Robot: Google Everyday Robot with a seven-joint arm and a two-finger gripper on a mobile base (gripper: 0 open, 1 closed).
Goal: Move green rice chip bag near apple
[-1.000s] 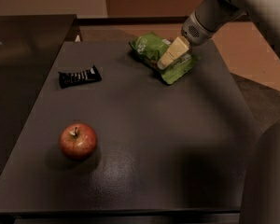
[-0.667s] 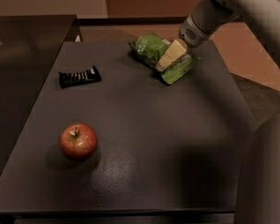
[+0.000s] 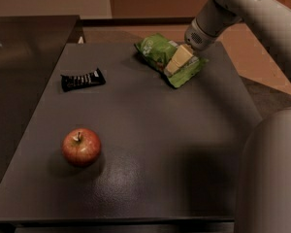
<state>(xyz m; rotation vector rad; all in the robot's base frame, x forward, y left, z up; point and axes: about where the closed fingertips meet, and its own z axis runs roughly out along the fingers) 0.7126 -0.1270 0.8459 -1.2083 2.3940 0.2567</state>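
1. Tabletop [image 3: 155, 130]: dark grey and flat, it fills most of the camera view and carries three things.
2. Chip bag [image 3: 154, 50]: a crinkled bright green pouch, it lies at the far right part of the table, close to the back edge. One end bunches up toward the back left, and the other end spreads flat toward the right edge.
3. Gripper [image 3: 173, 66]: it comes down from the upper right on a pale arm [image 3: 242, 8]. Its cream-coloured tip lies across the middle of the green bag and touches it. Whether it is open, closed or clamped on the bag cannot be told from this angle.
4. Apple [image 3: 81, 147]: red with yellowish streaks and a short stem on top, it stands upright at the near left part of the table. It is well apart from the bag, which sits diagonally across the table from it.
5. Black wrapped bar [image 3: 82, 79]: it lies flat near the left edge, beyond the apple and to the left of the bag, touching neither.
6. Robot body [image 3: 271, 174]: a pale rounded shape fills the near right corner and hides that corner of the table.
7. Floor [image 3: 262, 52]: an orange-brown strip shows beyond the right edge of the table.
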